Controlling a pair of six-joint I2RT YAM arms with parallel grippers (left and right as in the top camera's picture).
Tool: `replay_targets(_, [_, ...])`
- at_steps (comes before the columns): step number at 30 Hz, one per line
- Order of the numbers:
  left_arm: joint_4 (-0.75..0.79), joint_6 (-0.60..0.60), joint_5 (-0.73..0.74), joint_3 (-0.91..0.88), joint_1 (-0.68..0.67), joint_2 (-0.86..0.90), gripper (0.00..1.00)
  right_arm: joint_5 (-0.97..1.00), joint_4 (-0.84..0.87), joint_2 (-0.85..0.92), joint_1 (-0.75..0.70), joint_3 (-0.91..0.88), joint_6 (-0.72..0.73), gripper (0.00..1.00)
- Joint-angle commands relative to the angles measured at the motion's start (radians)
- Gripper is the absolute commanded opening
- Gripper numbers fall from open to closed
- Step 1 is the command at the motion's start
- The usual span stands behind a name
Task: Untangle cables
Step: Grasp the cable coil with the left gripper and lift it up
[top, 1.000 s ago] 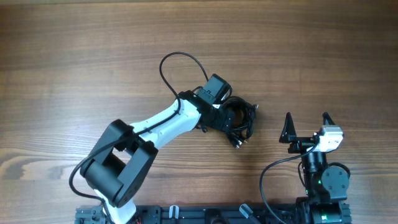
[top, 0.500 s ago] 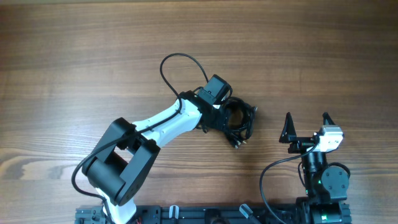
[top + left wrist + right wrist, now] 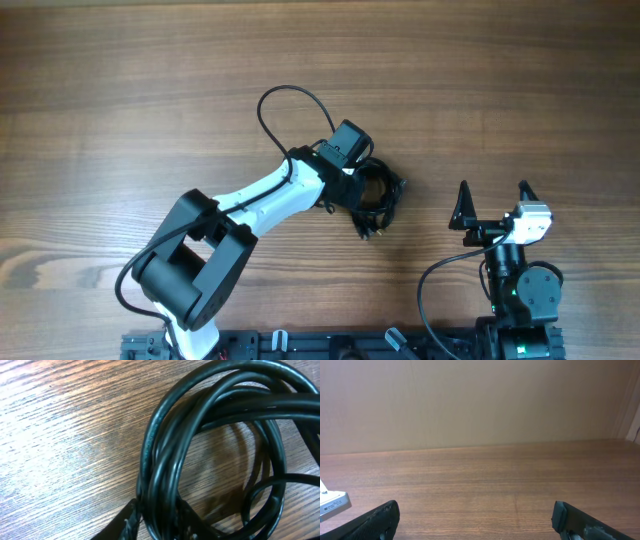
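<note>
Seen from above, the left gripper (image 3: 362, 188) is clamped around one side of the cables (image 3: 382, 196), a small knot of thin black cords on the wooden table (image 3: 120, 80). Compared with a second earlier, its jaws are far narrower. The knot is squeezed tighter, and the loose plug tip (image 3: 365, 232) sits closer in beneath it.

In the left wrist view, several glossy strands run together between two dark fingers (image 3: 131, 521) that press on them from either side. This looks like a grip just taken. No cord is separated yet, so the untangling has barely begun.

To the right of the cables and well apart, the right gripper (image 3: 493, 203) waits with its jaws fully spread, holding nothing. Beyond the cables, the left arm's own thicker cord (image 3: 290, 92) arcs over the table. With many strands pinched at once, a pull may drag the whole knot rather than free one cord.
</note>
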Motion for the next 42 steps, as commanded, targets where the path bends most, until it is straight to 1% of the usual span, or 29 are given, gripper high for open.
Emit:
replay_targets(1, [-0.001, 0.000, -0.018, 0.017, -0.003, 0.021, 0.11, -0.008, 0.003, -0.008, -0.004, -0.001, -0.012, 1.00])
replay_targets(3, [-0.001, 0.000, -0.018, 0.017, -0.002, 0.021, 0.04, -0.008, 0.003, -0.008, -0.004, -0.001, -0.012, 1.00])
replay_targets(8, [-0.002, 0.001, -0.023, 0.018, -0.002, 0.018, 0.04, -0.008, 0.003, -0.008, -0.004, -0.001, -0.012, 1.00])
replay_targets(12, [-0.002, 0.001, -0.079, 0.018, -0.002, -0.001, 0.04, -0.008, 0.003, -0.008, -0.004, -0.001, -0.012, 1.00])
replay_targets(18, [-0.002, 0.002, -0.210, 0.019, -0.002, -0.111, 0.04, -0.008, 0.003, -0.008, -0.004, -0.001, -0.012, 1.00])
replay_targets(20, [-0.001, 0.021, -0.243, 0.019, -0.002, -0.166, 0.04, -0.008, 0.003, -0.008, -0.004, -0.001, -0.012, 1.00])
replay_targets(28, [0.013, 0.137, -0.245, 0.019, -0.002, -0.342, 0.04, -0.008, 0.003, -0.008, -0.004, -0.001, -0.012, 1.00])
replay_targets(33, [0.013, 0.137, -0.245, 0.019, -0.002, -0.414, 0.04, -0.008, 0.003, -0.008, -0.004, -0.001, -0.012, 1.00])
replay_targets(39, [0.013, 0.137, -0.245, 0.019, -0.002, -0.460, 0.04, -0.008, 0.003, -0.008, -0.004, -0.001, -0.012, 1.00])
replay_targets(42, [0.013, 0.191, -0.245, 0.019, -0.003, -0.466, 0.04, -0.008, 0.003, -0.008, -0.004, -0.001, -0.012, 1.00])
